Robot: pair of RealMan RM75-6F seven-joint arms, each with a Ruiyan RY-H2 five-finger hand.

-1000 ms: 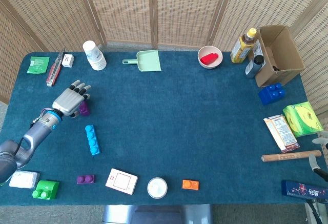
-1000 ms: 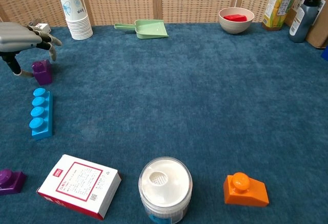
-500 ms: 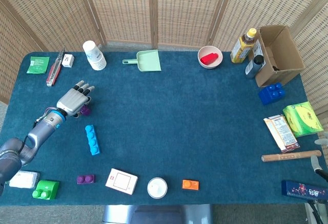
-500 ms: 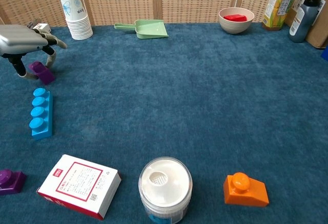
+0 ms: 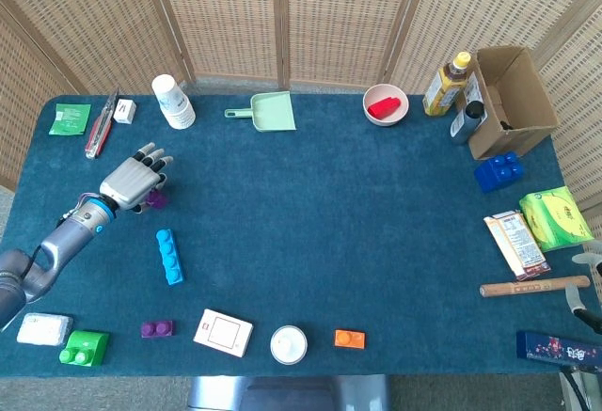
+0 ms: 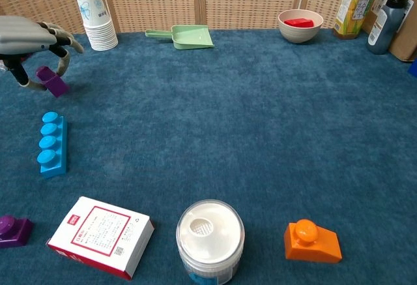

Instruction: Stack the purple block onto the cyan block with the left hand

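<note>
A: Where is the purple block found?
B: It is pinched, tilted, between the curled fingertips of the left hand, lifted off the cloth.
A: And the cyan block?
B: It is laid flat below the fingers, well apart.

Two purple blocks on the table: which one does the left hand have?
The purple block pinched in the left hand, tilted above the cloth beyond the cyan block. The other purple block lies untouched at the near edge.
</note>
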